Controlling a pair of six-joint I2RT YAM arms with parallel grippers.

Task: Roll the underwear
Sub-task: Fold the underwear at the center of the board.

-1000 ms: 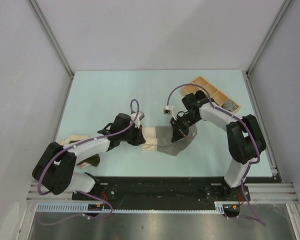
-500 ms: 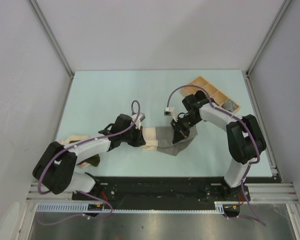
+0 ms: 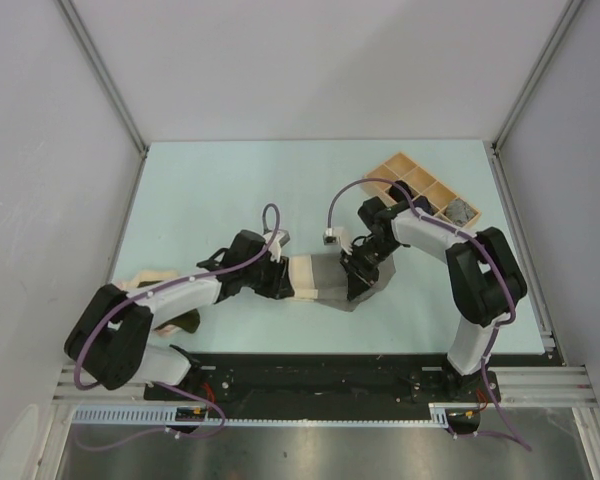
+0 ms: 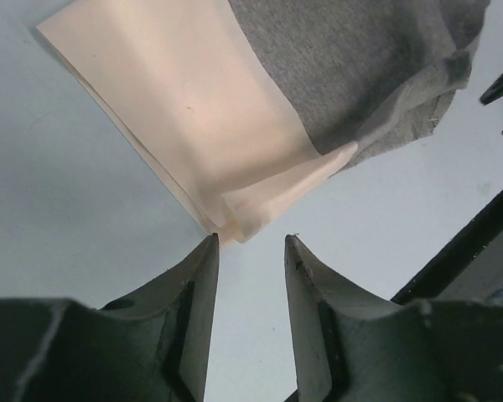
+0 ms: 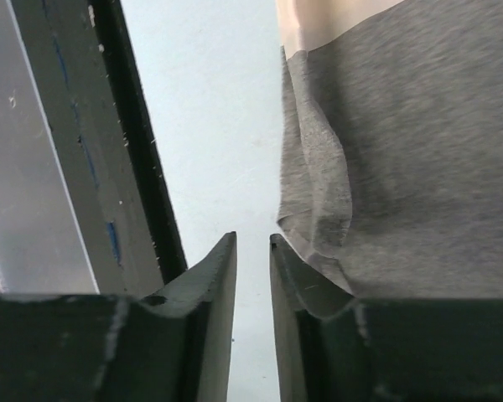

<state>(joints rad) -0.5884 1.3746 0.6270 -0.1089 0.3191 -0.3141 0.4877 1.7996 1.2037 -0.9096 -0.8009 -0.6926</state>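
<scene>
Released just now, my left fingers [image 4: 193, 293] and right fingers [image 5: 214, 285] stand part-open, empty; unpinned, the underwear [image 4: 235, 109] at twelve o'clock may unfold.

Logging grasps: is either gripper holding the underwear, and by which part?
Nothing is held: left gripper open at a pale corner of the underwear; right gripper open beside its grey edge.
</scene>
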